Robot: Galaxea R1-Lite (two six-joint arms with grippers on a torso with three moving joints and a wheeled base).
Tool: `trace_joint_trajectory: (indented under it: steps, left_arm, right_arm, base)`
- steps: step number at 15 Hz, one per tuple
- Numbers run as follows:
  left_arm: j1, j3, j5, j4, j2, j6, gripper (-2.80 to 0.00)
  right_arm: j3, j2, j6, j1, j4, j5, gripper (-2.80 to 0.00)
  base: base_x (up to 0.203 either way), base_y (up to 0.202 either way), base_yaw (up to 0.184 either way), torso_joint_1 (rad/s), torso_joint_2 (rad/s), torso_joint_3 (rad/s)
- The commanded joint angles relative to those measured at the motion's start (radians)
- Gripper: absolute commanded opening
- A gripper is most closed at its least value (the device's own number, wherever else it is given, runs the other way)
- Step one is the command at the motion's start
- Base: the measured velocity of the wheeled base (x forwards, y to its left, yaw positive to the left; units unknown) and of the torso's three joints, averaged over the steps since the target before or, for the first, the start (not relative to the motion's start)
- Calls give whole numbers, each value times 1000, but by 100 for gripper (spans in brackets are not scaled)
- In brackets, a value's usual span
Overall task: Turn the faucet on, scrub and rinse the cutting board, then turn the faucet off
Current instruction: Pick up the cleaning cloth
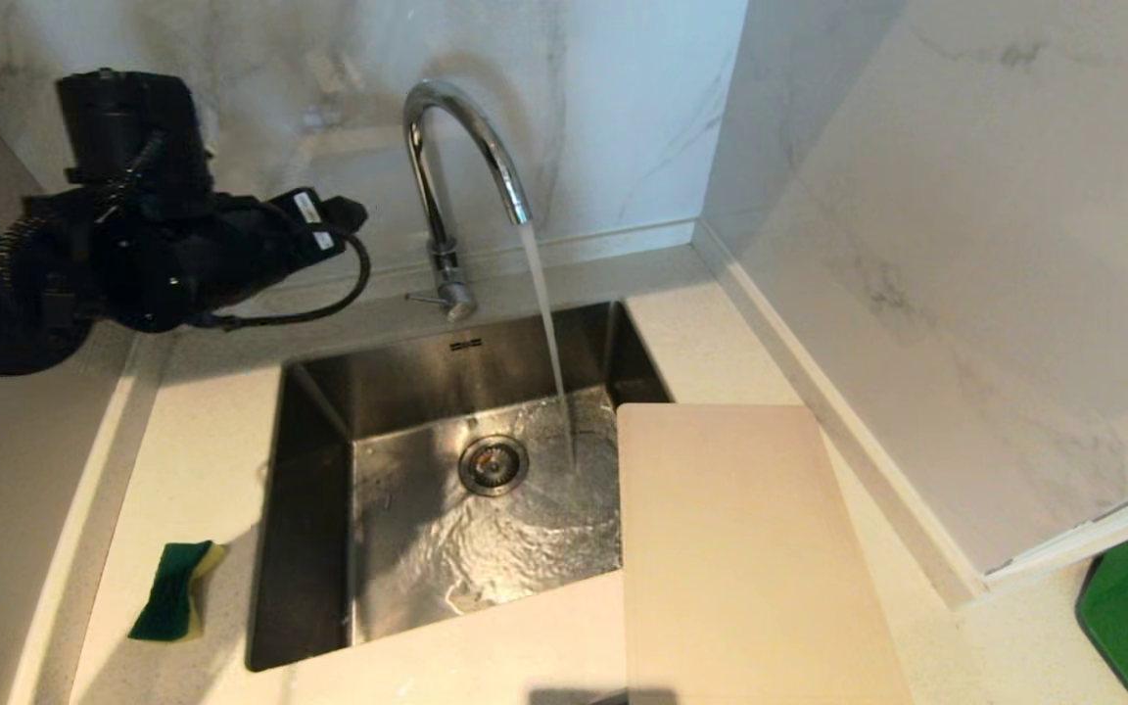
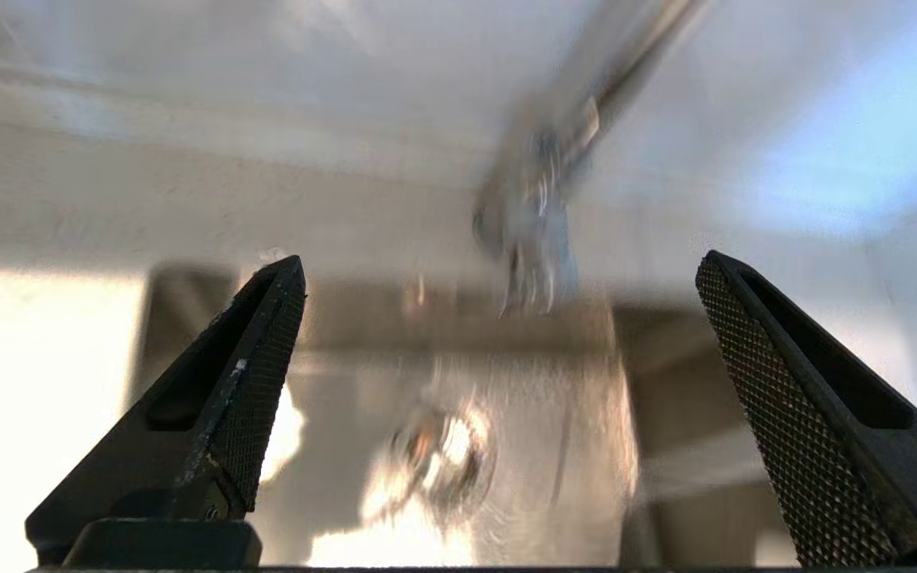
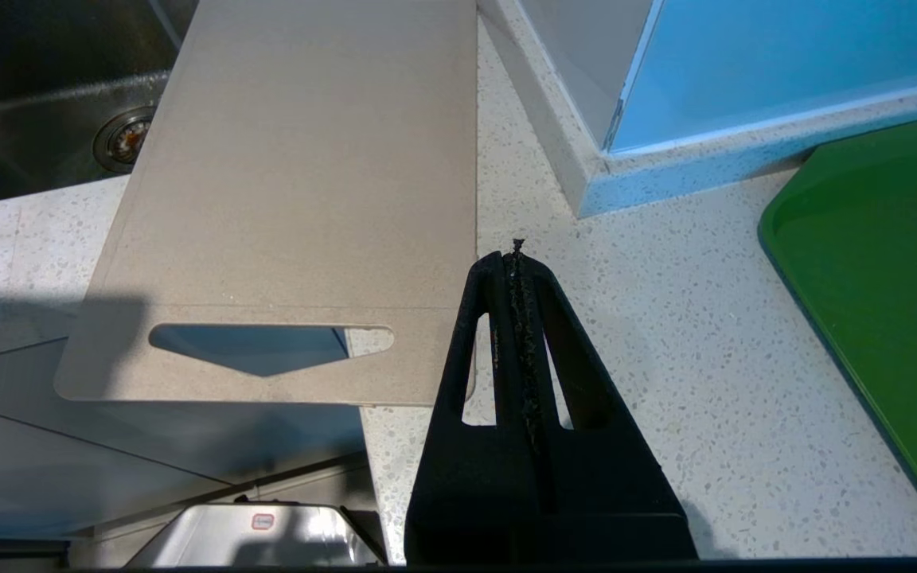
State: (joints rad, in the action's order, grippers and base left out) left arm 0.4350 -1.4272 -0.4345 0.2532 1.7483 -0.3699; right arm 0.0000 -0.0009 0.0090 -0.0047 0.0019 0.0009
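Over the counter at the left of the sink (image 1: 314, 548), the left gripper (image 2: 498, 334) hangs in the air with its two fingers (image 2: 259, 358) spread wide and nothing between them. It is up near the back wall, beside the faucet (image 1: 446, 186), whose lever (image 1: 424, 297) sticks out at the base toward this gripper. Water already runs from the spout into the basin.

On the right rim of the sink lies the cutting board (image 1: 740, 548), flat, with one long edge hanging over the basin. Its long axis goes from the back of the counter toward the robot, and the handle hole (image 3: 267, 344) is at the near end, where the board passes beyond the counter edge. The right gripper (image 3: 517, 263) hangs in the air near that near corner, fingers pressed together and empty, so I judge it the nearer arm for the board. A green and yellow sponge (image 1: 174, 589) lies on the counter left of the sink, on the left arm's side, well apart from the board. A green tray (image 3: 888, 302) lies further right.
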Motion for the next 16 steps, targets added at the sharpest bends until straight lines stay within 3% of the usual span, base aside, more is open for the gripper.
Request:
trace_joint_trajectory:
  steps: [1,2,6,10,14,16]
  left_arm:
    - [-65,103,205,-89,-176,48,0]
    - [-80,123,241,-176,-202,67,-280]
    - [-119,171,267,-321,-236,165,-280]
    - [-146,234,388,-380,-229,178,-280]
    - [-193,375,383,-382,-215,178,-280]
    - [-218,446,328,-396,-206,181,-280]
  right_arm:
    - [0,-1,0,0,0,1,-280]
    - [0,-1,0,0,0,1,-280]
    - [0,-1,0,1,0,1,-280]
    - [0,-1,0,0,0,1,-280]
    - [0,-1,0,0,0,1,-280]
    - [0,-1,0,0,0,1,-280]
  base:
    - [0,0,0,0,0,0]
    - [0,0,0,0,0,0]
    - [0,0,0,0,0,0]
    - [0,0,0,0,0,0]
    - [0,0,0,0,0,0]
    - [0,0,0,0,0,0]
